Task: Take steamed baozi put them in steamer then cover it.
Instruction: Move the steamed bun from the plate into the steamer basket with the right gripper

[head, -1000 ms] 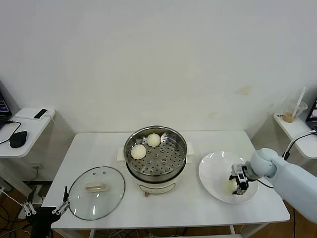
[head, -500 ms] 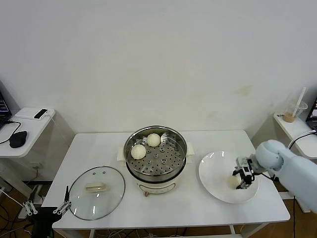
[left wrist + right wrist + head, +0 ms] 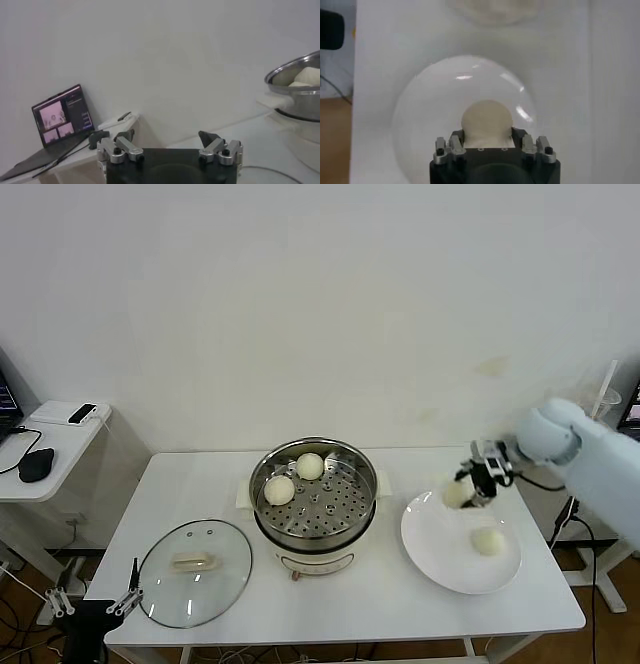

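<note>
The steamer (image 3: 340, 519) stands mid-table on its cream base, with two steamed baozi (image 3: 279, 490) (image 3: 310, 466) on its perforated floor. My right gripper (image 3: 468, 487) hangs above the far edge of the white plate (image 3: 440, 559), shut on a third baozi (image 3: 456, 495); the right wrist view shows this baozi (image 3: 486, 120) between the fingers, over the plate (image 3: 420, 125). One more baozi (image 3: 487, 541) lies on the plate. The cover (image 3: 195, 572), glass with a cream handle, lies flat at the front left. My left gripper (image 3: 95, 604) is parked open beyond the table's front left corner.
The steamer's rim (image 3: 295, 75) shows far off in the left wrist view, beyond the open left gripper (image 3: 167, 142). A side table with a laptop (image 3: 60, 117) and mouse (image 3: 37, 464) stands to the left. A drink cup (image 3: 598, 409) sits on a shelf to the right.
My right gripper has risen from the plate with a baozi and moved toward the plate's far edge. One baozi stays on the plate. The left arm has not moved.
</note>
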You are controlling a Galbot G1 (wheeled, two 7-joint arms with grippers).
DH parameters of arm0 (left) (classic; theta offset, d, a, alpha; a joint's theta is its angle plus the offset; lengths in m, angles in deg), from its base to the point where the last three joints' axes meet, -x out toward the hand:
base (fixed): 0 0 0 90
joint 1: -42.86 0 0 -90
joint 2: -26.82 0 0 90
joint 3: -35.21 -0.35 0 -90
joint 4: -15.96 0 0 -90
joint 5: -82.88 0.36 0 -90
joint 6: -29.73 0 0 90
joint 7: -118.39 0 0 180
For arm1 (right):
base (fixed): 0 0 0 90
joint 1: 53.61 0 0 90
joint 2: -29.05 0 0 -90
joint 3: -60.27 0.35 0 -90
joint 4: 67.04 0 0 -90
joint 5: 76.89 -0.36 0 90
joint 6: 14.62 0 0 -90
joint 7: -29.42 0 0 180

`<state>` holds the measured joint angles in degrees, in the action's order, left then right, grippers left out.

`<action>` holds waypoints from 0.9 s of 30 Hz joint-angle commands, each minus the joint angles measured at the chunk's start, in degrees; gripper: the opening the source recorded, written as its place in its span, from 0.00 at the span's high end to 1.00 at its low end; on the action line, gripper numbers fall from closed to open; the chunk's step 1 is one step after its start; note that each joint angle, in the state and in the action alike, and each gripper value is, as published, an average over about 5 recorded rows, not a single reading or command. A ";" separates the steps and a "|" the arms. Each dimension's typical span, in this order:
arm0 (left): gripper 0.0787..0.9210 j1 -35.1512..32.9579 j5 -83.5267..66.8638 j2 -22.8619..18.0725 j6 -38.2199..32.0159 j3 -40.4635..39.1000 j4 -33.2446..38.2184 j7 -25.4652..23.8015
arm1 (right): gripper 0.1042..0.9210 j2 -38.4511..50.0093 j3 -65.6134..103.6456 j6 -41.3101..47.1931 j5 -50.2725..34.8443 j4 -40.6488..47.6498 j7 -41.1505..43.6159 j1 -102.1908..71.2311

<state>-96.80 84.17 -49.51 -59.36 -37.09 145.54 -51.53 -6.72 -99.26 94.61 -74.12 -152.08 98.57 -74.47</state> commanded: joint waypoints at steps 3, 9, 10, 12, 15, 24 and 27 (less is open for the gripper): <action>0.12 -0.19 0.03 -0.06 -0.05 0.47 0.03 -0.08 | 0.40 -10.71 -10.96 1.15 -7.70 0.10 -0.88 18.96; 0.12 -0.22 -0.02 -0.30 -0.09 1.10 -0.07 -0.01 | 0.39 -17.34 -15.12 1.32 -12.16 0.76 -4.22 21.64; 0.12 -0.25 -0.02 -0.29 -0.10 1.19 -0.06 -0.01 | 0.39 -18.41 -15.71 1.21 -12.97 0.79 -4.90 21.46; 0.12 -0.34 -0.05 -0.30 -0.09 1.45 0.09 -0.03 | 0.39 -20.75 -17.23 0.74 -14.59 0.74 -6.17 20.91; 0.12 -0.38 -0.20 -0.45 -0.04 1.98 0.38 -0.04 | 0.39 -23.96 -19.94 -0.76 -15.97 0.73 -7.73 19.71; 0.12 -0.57 -0.57 -0.97 -0.06 3.18 0.56 0.00 | 0.40 -29.77 -26.75 -9.77 -13.30 2.52 -14.22 16.61; 0.12 -0.44 -0.67 -1.27 -0.05 3.30 0.69 0.03 | 0.39 -30.96 -28.64 -13.30 -12.17 2.98 -14.56 16.03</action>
<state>-97.23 83.47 -50.75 -59.42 -34.02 146.20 -51.51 -32.44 -122.28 87.45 -85.90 -149.54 87.72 -58.96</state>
